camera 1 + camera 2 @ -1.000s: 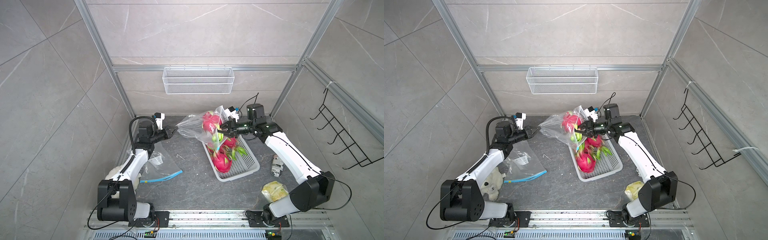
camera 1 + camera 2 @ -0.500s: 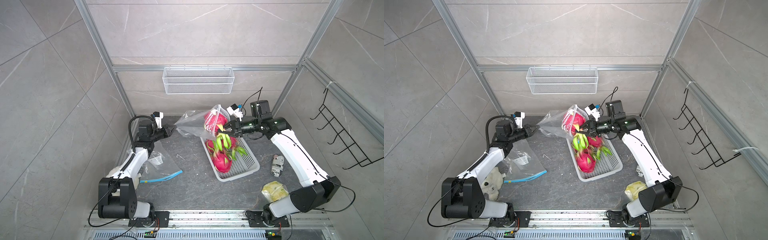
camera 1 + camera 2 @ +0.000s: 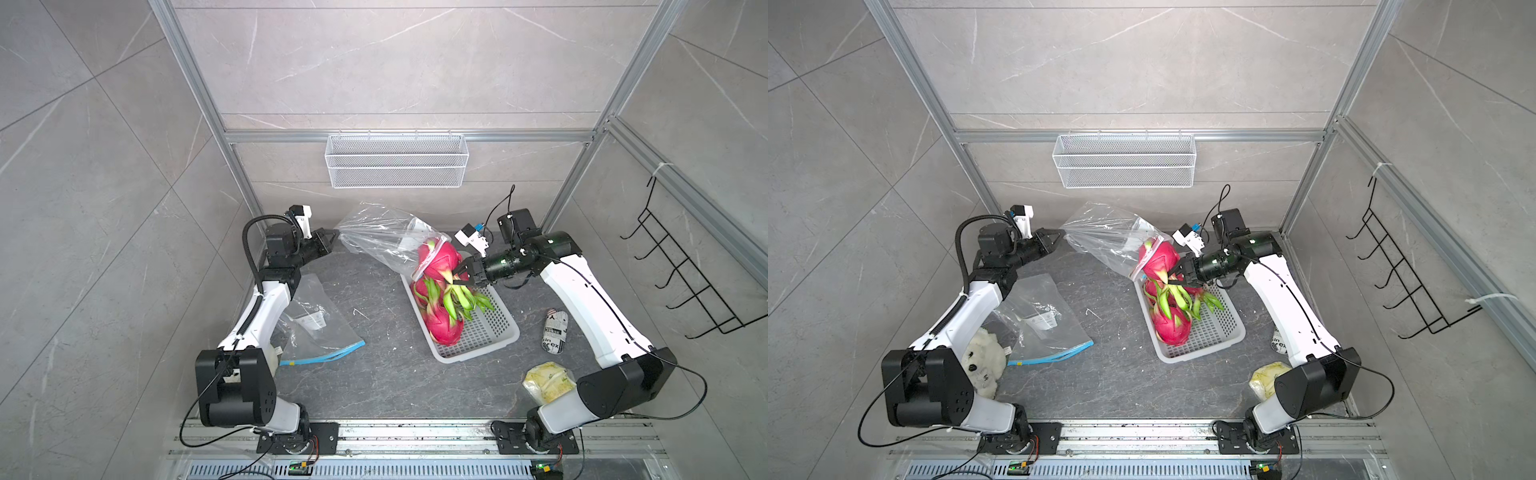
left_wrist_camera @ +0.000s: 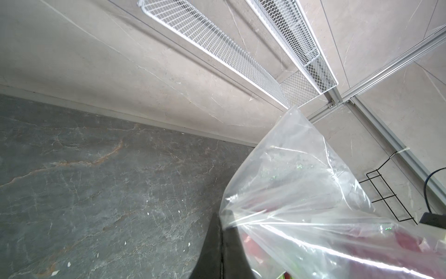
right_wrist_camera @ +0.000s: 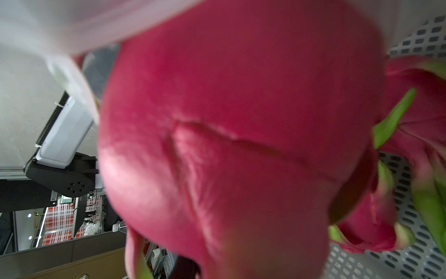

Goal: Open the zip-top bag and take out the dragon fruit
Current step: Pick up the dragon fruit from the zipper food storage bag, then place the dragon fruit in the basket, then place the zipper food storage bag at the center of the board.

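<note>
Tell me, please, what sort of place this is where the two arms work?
Probably a robot test cell in a lab, dressed like a kitchen corner: an aluminium frame holds stone-look wall tiles, and a white wire basket and a black hook rack hang on the walls.

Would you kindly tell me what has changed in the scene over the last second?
The right claw, shut on the dragon fruit, has drawn back toward its own side and slightly down, pulling the fruit partly out through the mouth of the zip-top bag, above the basket. The bag has stretched out. The left claw stays clamped on the bag's far corner; the other fruits in the basket have not moved.
</note>
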{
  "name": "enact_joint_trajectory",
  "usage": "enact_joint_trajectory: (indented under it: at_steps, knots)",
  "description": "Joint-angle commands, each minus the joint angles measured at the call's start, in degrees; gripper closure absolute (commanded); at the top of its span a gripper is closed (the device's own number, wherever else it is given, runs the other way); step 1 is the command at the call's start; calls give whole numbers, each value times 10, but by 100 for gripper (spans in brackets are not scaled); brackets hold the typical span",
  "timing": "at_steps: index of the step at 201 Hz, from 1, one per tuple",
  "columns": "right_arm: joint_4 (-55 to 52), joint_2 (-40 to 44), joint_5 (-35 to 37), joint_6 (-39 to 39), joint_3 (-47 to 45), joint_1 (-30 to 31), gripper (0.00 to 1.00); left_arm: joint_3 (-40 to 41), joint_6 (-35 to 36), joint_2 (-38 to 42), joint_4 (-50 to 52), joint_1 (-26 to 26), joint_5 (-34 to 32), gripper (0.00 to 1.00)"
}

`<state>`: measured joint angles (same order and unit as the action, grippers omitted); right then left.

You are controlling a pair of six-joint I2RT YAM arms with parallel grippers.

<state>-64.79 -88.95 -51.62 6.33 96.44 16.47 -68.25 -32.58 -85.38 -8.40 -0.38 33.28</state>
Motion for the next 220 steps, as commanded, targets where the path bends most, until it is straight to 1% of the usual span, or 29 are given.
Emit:
enact_joint_trajectory:
  at_steps: [1,21,30,45,60,68,77,92,118,128,151,182,195,203,207,212,220]
  knots:
    - [-23,11,59,-30,-13,-4,100,-35,-18,-17,-7,10,-23,100]
    - [-37,23,117,-42,-19,-5,100,-48,10,-15,28,12,-42,100]
    - [-42,29,159,-42,-22,-5,100,-56,26,-12,48,15,-51,100]
    - [-48,37,291,-34,-27,-4,100,-65,41,-8,71,21,-64,100]
    - [-36,46,370,-27,-41,-4,100,-63,44,-2,77,25,-65,100]
    - [-26,49,383,-22,-48,-4,100,-60,45,0,83,26,-62,100]
    - [-9,55,383,-16,-57,-5,100,-53,43,4,86,26,-59,100]
    - [12,62,399,-6,-69,-4,100,-24,35,21,84,26,-57,100]
    - [36,83,492,4,-109,-4,100,55,13,70,74,26,-67,100]
    - [51,93,515,6,-135,-4,100,88,9,90,70,26,-74,100]
    - [103,109,512,14,-201,-4,100,144,5,118,78,26,-87,100]
    - [177,105,476,25,-276,-4,100,178,-12,117,84,28,-87,100]
    - [213,106,464,25,-305,-4,100,184,-20,112,85,31,-85,93]
    - [228,106,453,25,-321,-4,100,186,-24,110,85,34,-85,84]
    - [234,106,449,26,-326,-3,100,186,-27,109,84,35,-86,77]
    - [240,105,443,26,-335,-3,100,187,-29,109,84,37,-85,65]
    - [248,102,439,26,-348,-3,100,186,-33,109,87,40,-87,43]
